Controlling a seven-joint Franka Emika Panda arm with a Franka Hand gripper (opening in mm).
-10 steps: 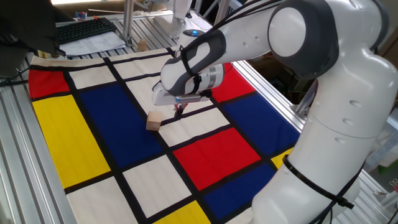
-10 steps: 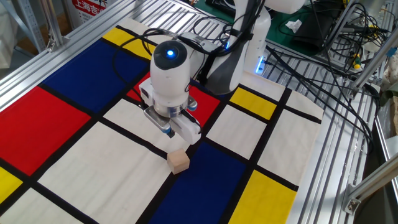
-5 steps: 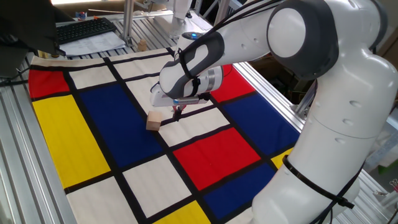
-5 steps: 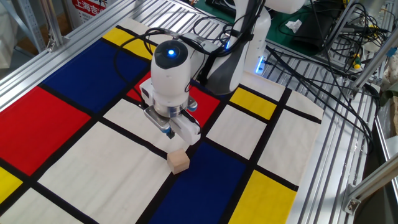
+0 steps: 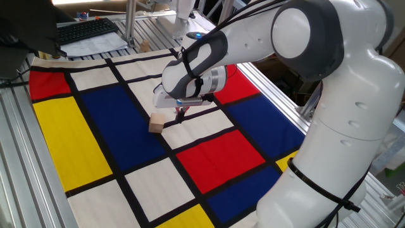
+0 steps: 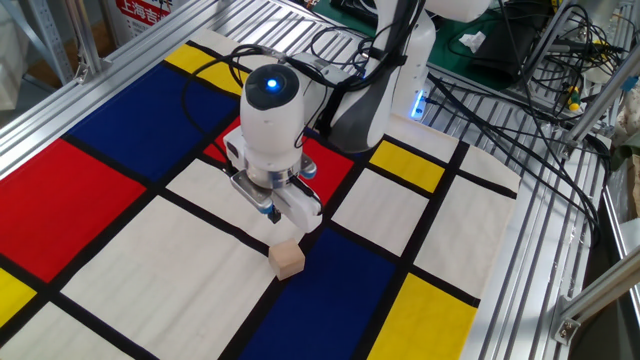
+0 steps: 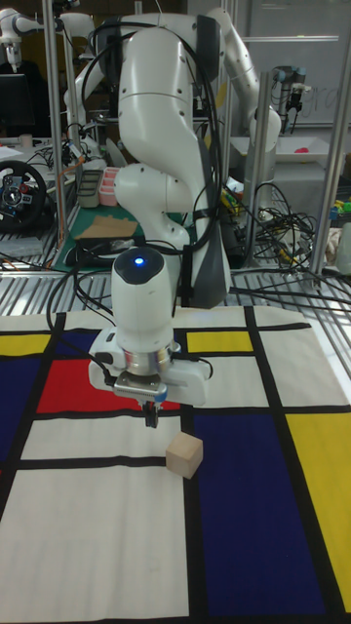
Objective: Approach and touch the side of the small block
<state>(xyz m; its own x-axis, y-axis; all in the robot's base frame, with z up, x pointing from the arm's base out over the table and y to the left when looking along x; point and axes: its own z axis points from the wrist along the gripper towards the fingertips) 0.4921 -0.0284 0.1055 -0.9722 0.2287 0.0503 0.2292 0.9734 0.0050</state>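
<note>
The small block is a plain tan wooden cube on the chequered cloth, at the edge of a blue rectangle beside a black stripe. It also shows in the other fixed view as the small block and in the tall view as the small block. My gripper points down over the white rectangle just beside the cube, a short gap away from its side. The thin dark fingertips are pressed together with nothing between them. In the other fixed view the white hand hides most of the gripper.
The cloth has red, blue, yellow and white rectangles split by black stripes. Aluminium rails frame it. A keyboard lies beyond the far edge. Cables and the arm's base stand at one side.
The gripper has edged very slightly sideways toward the block. The block has not moved.
</note>
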